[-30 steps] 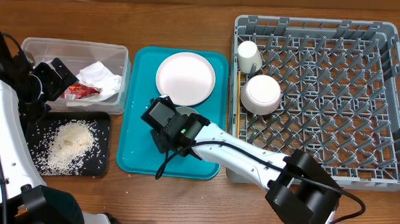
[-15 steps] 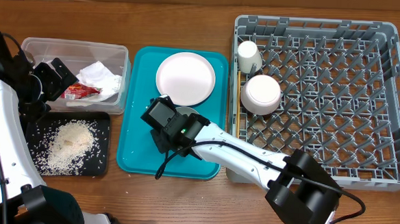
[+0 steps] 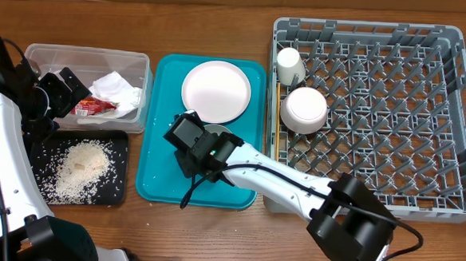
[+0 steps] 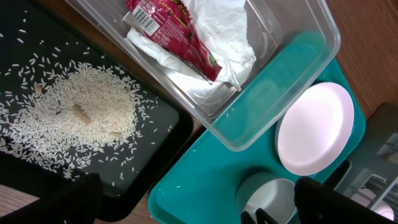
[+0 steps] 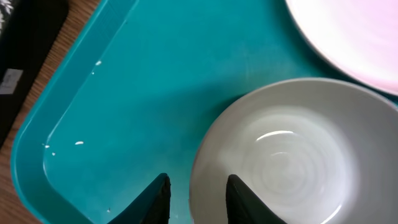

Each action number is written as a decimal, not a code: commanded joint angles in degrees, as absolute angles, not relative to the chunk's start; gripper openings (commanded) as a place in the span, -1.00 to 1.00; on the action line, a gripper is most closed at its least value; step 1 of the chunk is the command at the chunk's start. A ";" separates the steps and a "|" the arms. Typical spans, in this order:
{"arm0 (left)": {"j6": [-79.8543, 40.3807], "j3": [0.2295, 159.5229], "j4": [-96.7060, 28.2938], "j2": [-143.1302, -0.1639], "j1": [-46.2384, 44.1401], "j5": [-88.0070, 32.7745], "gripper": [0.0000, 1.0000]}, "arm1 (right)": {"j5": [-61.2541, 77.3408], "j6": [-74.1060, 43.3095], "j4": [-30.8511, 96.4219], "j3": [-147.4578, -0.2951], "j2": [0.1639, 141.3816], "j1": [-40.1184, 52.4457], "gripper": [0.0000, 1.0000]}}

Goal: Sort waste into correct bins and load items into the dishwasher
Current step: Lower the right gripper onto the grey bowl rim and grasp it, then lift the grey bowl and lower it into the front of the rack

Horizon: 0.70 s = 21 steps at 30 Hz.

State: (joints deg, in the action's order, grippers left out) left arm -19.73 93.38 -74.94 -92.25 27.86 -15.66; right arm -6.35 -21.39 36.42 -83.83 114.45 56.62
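1. Overhead: nothing has moved since the earlier frames; right gripper (image 3: 200, 145) at bowl (image 3: 219, 131) on teal tray (image 3: 154, 178).
2. Left wrist: left gripper (image 4: 199, 202) spread, empty; wrapper (image 4: 177, 34) and napkin (image 4: 217, 25) in tub (image 4: 273, 109); rice (image 4: 81, 115) on black tray (image 4: 158, 134).
3. Right wrist: fingers (image 5: 158, 199) apart, astride the bowl rim, unclamped.

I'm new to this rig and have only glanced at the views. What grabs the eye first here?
First is the right gripper, jaws open astride the rim of the grey-green bowl on the teal tray. Next come the white rice heap on the black tray at left, and the big grey rack at right, holding a white bowl and cup.
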 commanded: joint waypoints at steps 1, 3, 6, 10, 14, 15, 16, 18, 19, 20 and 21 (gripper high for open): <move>-20.34 94.54 -74.74 -91.81 28.05 -15.46 1.00 | -6.35 -21.74 36.32 -83.57 116.71 56.55 -0.37; -20.34 94.54 -74.74 -91.81 28.05 -15.44 0.99 | -5.02 -21.71 36.51 -83.57 117.60 56.55 -0.37; -20.34 94.54 -74.74 -91.81 28.05 -15.46 1.00 | -2.72 -21.74 36.67 -83.57 118.67 56.55 -0.70; -20.34 94.54 -74.74 -91.81 28.05 -15.44 1.00 | -2.74 -21.74 37.04 -84.40 117.16 56.55 -0.92; -20.34 94.54 -74.74 -91.81 28.05 -15.44 1.00 | -2.66 -21.71 40.34 -87.15 110.85 56.49 -0.92; -20.34 94.54 -74.74 -91.81 28.05 -15.44 1.00 | -2.42 -21.69 41.30 -87.72 109.25 56.49 -0.92; -20.34 94.54 -74.74 -91.81 28.05 -15.46 1.00 | -2.00 -21.69 42.59 -88.38 107.09 56.49 -0.92; -20.34 94.54 -74.74 -91.81 28.05 -15.44 1.00 | -0.89 -21.71 44.56 -89.27 103.66 56.47 -0.92; -20.34 94.54 -74.74 -91.81 28.05 -15.46 1.00 | -0.01 -21.71 45.67 -89.54 101.62 56.36 -0.92; -20.34 94.54 -74.74 -91.81 28.05 -15.44 1.00 | 1.48 -21.76 46.70 -89.56 99.37 56.03 -0.92; -20.34 94.54 -74.74 -91.81 28.05 -15.44 1.00 | 4.78 -22.59 47.99 -89.54 96.31 55.24 -0.92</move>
State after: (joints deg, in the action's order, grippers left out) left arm -19.73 93.38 -74.96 -92.25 27.86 -15.66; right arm -1.26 -21.32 46.57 -86.78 105.49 56.55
